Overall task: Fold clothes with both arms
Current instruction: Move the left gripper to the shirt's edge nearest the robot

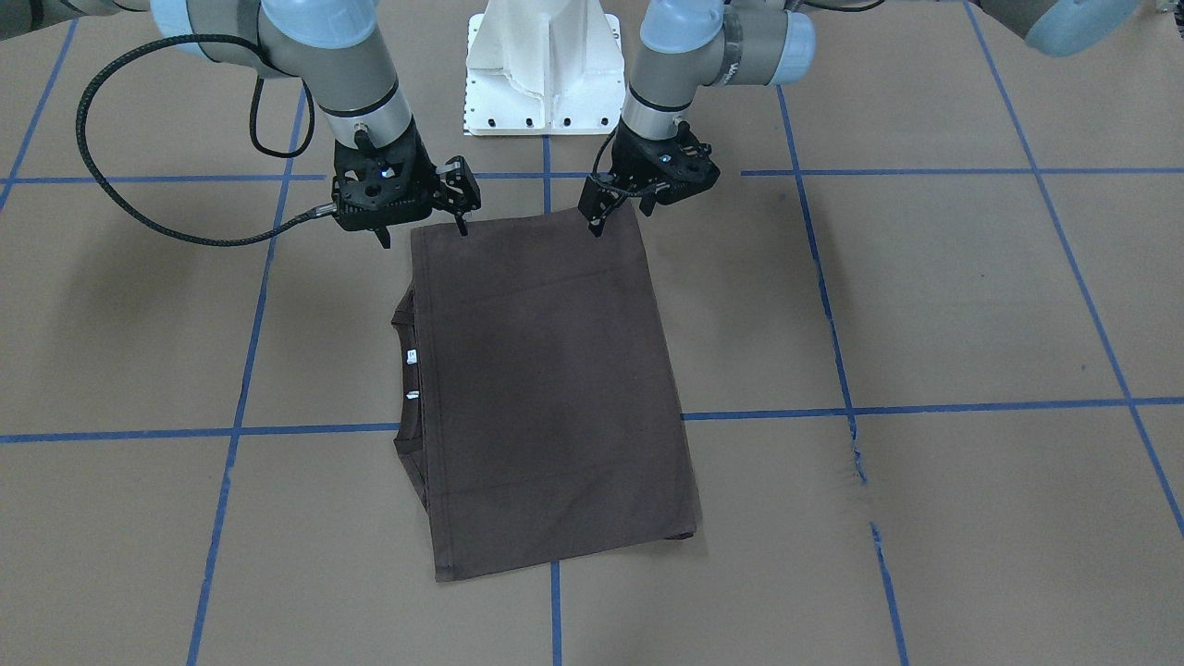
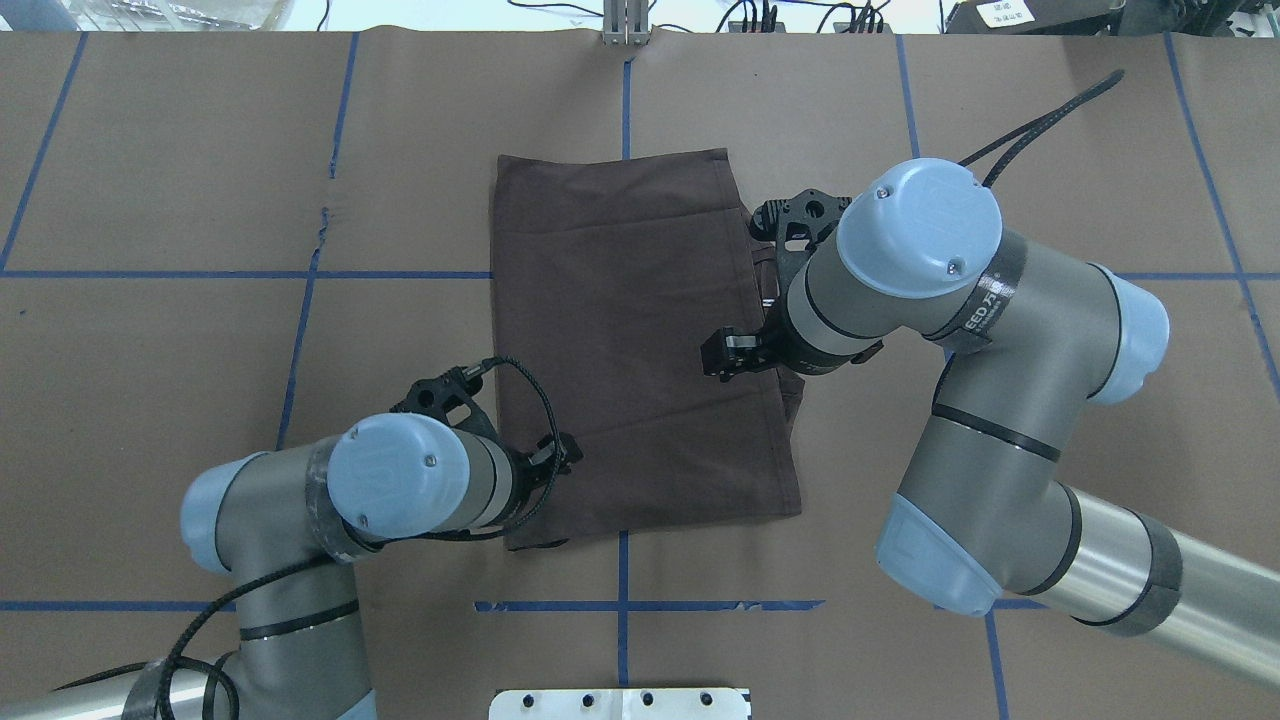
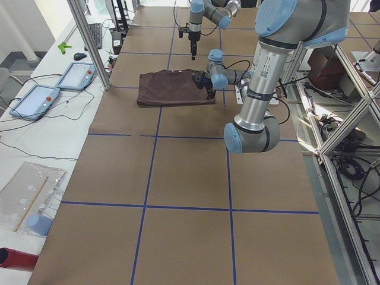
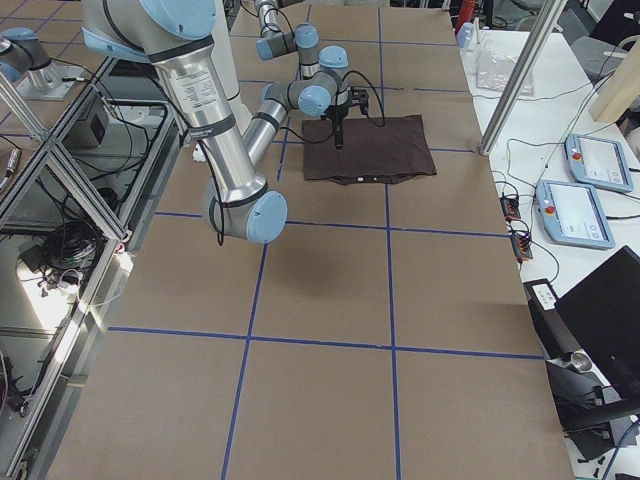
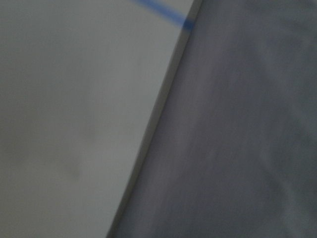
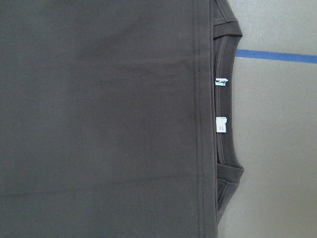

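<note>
Mid-fold: the dark brown short-sleeved T-shirt (image 1: pixel 555 388) lies rectangular on the brown-papered desk (image 1: pixel 925 305). The black two-finger left gripper (image 1: pixel 622 217) & right gripper (image 1: pixel 422 233) are held spread at its robot-side corners, prob. pinching nothing. Next: left gripper's corner to be pinched.

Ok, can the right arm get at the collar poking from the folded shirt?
Probably yes: the collar lies uncovered on the side nearest the right gripper, whose jaws are open, with nothing between.

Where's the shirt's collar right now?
In the front-facing view, the collar peeks out along the folded T-shirt's view-left edge, on the right gripper's side.
</note>
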You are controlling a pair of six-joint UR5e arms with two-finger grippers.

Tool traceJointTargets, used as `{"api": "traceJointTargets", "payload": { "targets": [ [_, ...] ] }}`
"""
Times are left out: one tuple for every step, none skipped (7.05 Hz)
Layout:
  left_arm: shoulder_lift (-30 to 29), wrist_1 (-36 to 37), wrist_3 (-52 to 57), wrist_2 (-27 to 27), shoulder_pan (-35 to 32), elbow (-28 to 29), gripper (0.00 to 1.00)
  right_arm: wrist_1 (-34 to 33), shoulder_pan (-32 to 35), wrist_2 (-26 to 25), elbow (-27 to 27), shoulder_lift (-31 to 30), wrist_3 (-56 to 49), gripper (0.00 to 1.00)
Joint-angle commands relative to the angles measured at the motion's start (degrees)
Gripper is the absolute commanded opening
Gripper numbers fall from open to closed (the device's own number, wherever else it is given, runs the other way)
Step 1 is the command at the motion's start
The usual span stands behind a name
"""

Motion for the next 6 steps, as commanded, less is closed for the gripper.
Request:
{"api": "traceJointTargets", "payload": {
  "targets": [
    [0.1, 2.4, -2.2, 1.6, 2.8, 0.4, 0.93, 0.0, 0.6, 0.3, 0.2, 0.0, 0.4, 1.0],
    [0.1, 2.5, -2.2, 2.0, 2.8, 0.5, 0.92, 0.0, 0.7, 0.4, 0.2, 0.0, 0.4, 1.0],
    [0.1, 2.5, -2.2, 2.0, 2.8, 0.6, 0.9, 0.0, 0.9, 0.4, 0.2, 0.0, 0.4, 1.0],
    [0.1, 2.5, -2.3, 1.9, 2.9, 0.8, 0.89, 0.0, 0.8, 0.4, 0.2, 0.0, 0.6, 1.0],
    [0.1, 2.6, -2.5, 1.9, 3.0, 1.1, 0.87, 0.0, 0.9, 0.4, 0.3, 0.0, 0.7, 1.0],
    [0.1, 2.6, -2.6, 1.9, 3.1, 1.1, 0.86, 0.0, 0.9, 0.4, 0.3, 0.0, 0.7, 1.0]
  ]
}}
